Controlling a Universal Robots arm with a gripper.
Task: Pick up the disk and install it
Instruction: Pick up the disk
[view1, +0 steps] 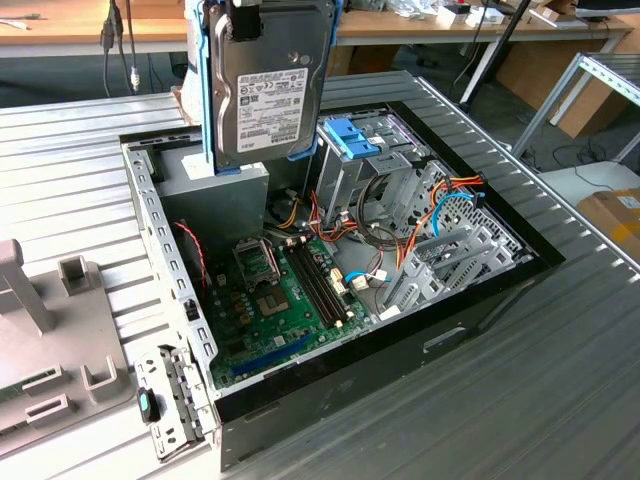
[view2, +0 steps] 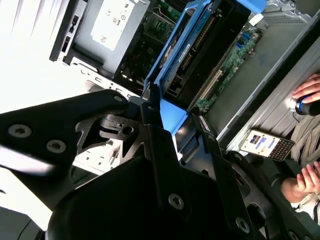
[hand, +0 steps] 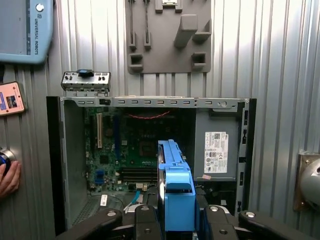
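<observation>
Disk (view1: 270, 75) is hanging on edge in the air above the open computer case (view1: 400, 360), its label side facing the exterior view. The gripper (hand: 178, 216) is clamping it by the light blue bracket, one finger pressing each side, so the disk is sticking straight out beyond the fingertips. Beneath it the green motherboard (hand: 125, 150) and the grey power-supply box (hand: 216, 150) are lying inside the case, which is sitting on the ribbed metal desk (view1: 560, 400).

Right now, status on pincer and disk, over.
Pincer shut on the disk. Disk upright, in the air over the open case. Not yet installed.
</observation>
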